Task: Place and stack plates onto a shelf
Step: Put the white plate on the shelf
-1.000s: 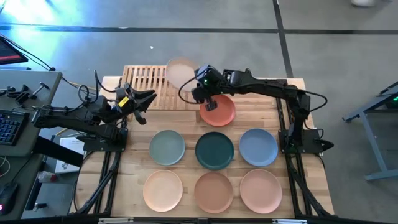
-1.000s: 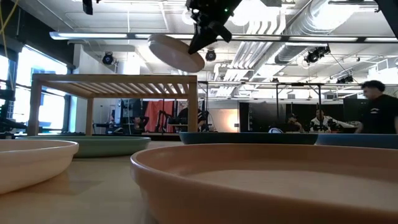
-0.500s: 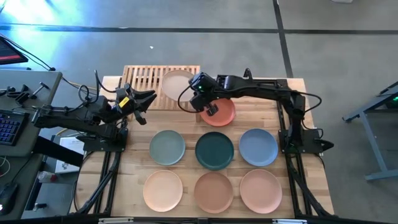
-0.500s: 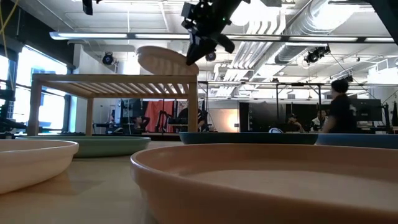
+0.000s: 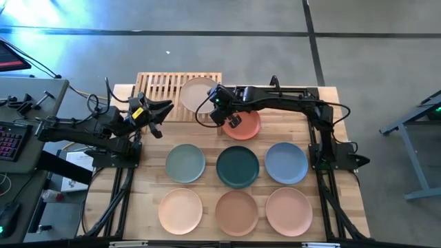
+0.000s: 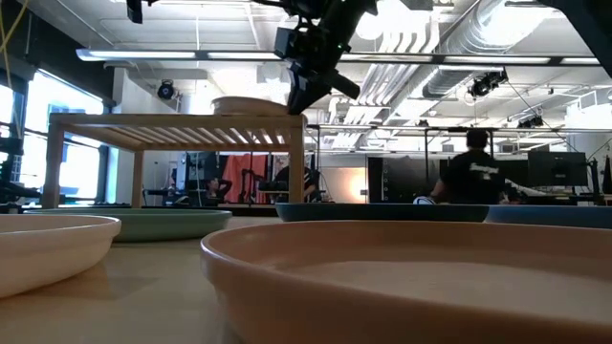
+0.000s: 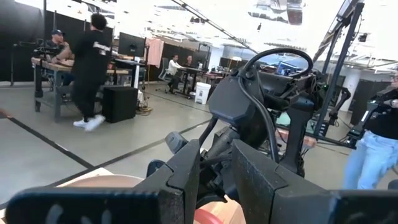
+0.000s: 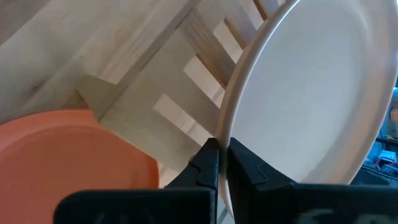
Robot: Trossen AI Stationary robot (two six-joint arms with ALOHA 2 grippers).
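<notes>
Beige plate [image 5: 196, 93] lies on the slatted shelf [image 5: 160, 89] at its right end, its rim pinched by the right gripper [image 5: 219, 103]. Left gripper [image 5: 160, 114] waits, fingers parted and empty, beside the shelf's left end over the bench [image 5: 207, 138].

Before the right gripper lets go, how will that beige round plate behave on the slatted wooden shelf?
The beige round plate looks stiff: right gripper pinches only its thin rim. Flat on the slatted wooden shelf, it probably settles without rolling. Its smooth matte surface might slide if nudged.
</notes>
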